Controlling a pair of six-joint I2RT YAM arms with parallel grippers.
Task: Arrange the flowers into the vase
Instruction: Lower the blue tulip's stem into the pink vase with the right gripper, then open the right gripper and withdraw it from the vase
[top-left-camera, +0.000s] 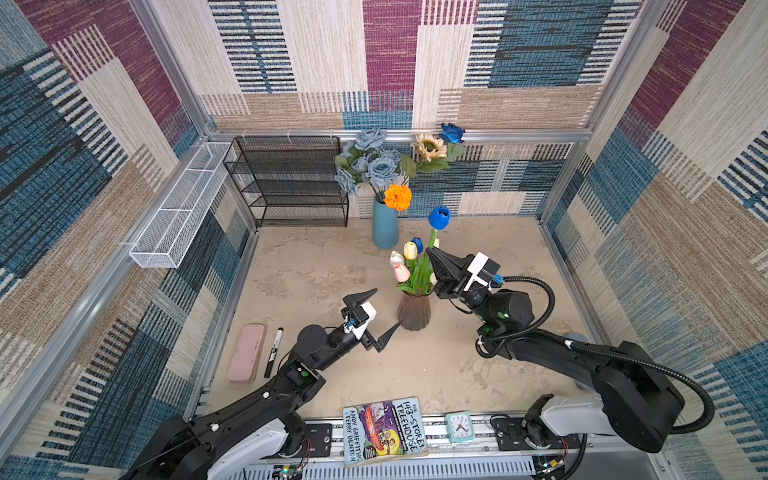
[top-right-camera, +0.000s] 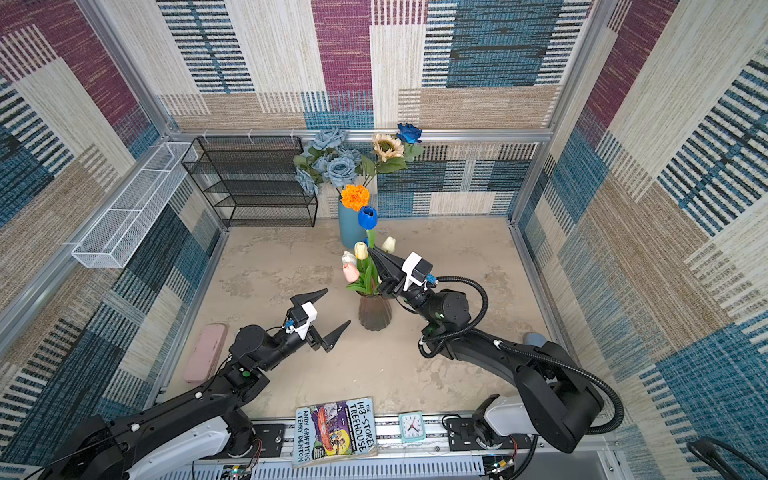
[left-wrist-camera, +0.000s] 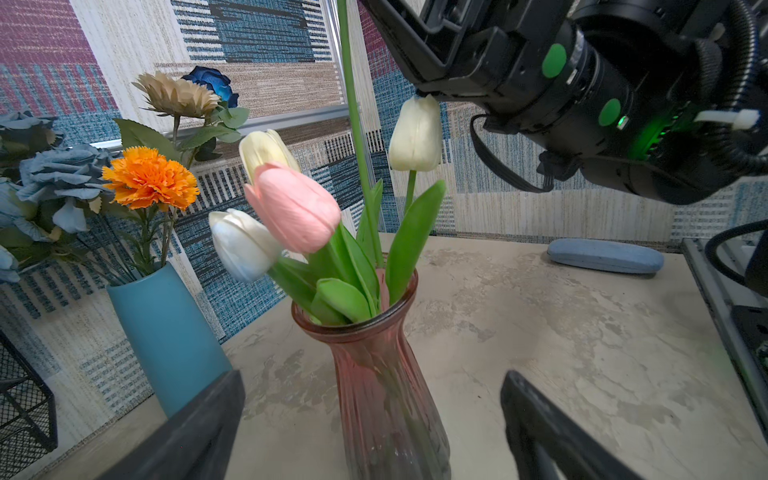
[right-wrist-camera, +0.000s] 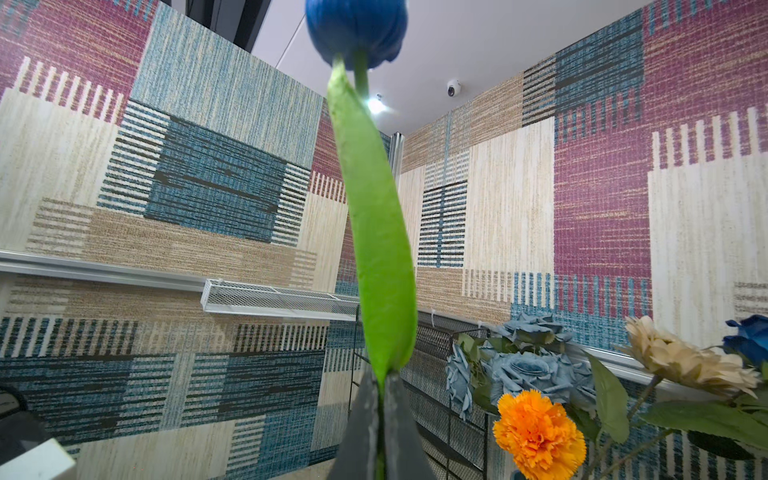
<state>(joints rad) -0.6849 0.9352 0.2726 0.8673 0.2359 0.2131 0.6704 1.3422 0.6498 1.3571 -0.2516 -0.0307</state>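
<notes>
A ribbed pink glass vase (top-left-camera: 413, 312) (top-right-camera: 375, 312) (left-wrist-camera: 386, 374) stands mid-table and holds pink (left-wrist-camera: 295, 208), white (left-wrist-camera: 243, 245) and cream tulips (left-wrist-camera: 415, 133) with green leaves. My right gripper (top-left-camera: 430, 252) (top-right-camera: 371, 250) (right-wrist-camera: 380, 384) is shut on the stem of a blue tulip (top-left-camera: 439, 217) (top-right-camera: 367, 217) (right-wrist-camera: 357, 29), held upright above the vase. Its stem (left-wrist-camera: 357, 124) runs down into the vase mouth. My left gripper (top-left-camera: 388, 306) (top-right-camera: 337, 306) (left-wrist-camera: 372, 376) is open, just left of the vase, with nothing between its fingers.
A blue vase (top-left-camera: 385, 226) at the back wall holds dusty-blue roses, a sunflower, a deep-blue rose and an orange marigold (top-left-camera: 397, 197). A black mesh shelf (top-left-camera: 291, 178) and a white wire basket (top-left-camera: 178, 208) stand at the back left. A pink case (top-left-camera: 246, 353), marker (top-left-camera: 273, 352), book (top-left-camera: 384, 430) and clock (top-left-camera: 459, 426) lie in front.
</notes>
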